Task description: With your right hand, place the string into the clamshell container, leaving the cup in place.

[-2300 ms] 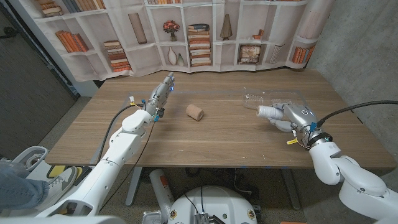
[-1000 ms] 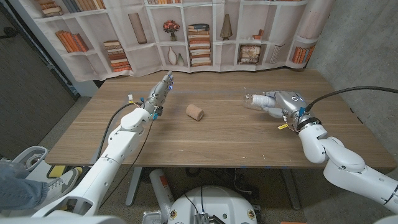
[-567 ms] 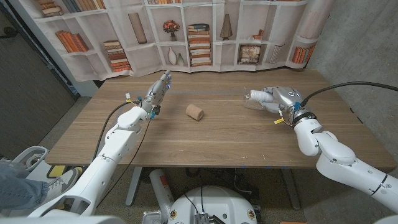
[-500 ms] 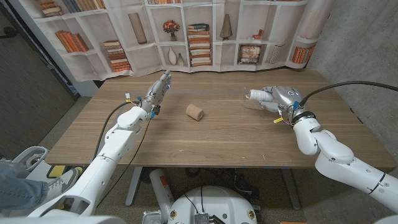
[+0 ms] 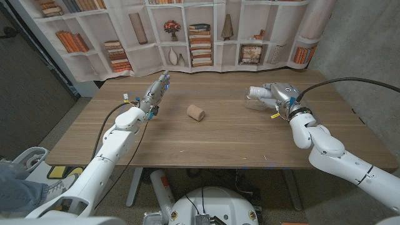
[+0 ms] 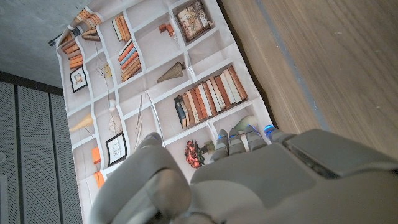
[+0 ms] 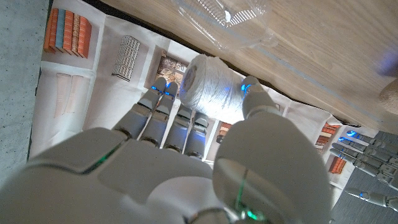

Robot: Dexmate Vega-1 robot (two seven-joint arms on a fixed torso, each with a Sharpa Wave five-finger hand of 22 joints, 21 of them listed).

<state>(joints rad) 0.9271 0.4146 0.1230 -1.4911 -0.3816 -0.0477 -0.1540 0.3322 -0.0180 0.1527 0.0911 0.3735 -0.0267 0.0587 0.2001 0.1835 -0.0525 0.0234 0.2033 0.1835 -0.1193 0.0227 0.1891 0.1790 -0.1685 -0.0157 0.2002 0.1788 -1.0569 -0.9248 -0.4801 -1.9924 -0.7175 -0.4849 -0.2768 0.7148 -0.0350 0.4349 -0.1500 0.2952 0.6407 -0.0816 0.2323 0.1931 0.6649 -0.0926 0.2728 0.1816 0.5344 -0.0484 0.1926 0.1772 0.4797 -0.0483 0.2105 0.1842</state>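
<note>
The right hand [image 5: 277,97], clamped on the string [image 7: 208,86], has risen above the container [image 7: 227,18]; lowering it inside seems next.

clamshell container [image 7: 225,18] cut off by edge, cup [image 7: 390,96] mostly out of frame

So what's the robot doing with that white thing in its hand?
The robot's right hand holds a spool of white string between its fingers, above the clear clamshell container just right of the table's middle. The string is not in yet. The brown cup lies mid-table. The left hand holds nothing.
</note>
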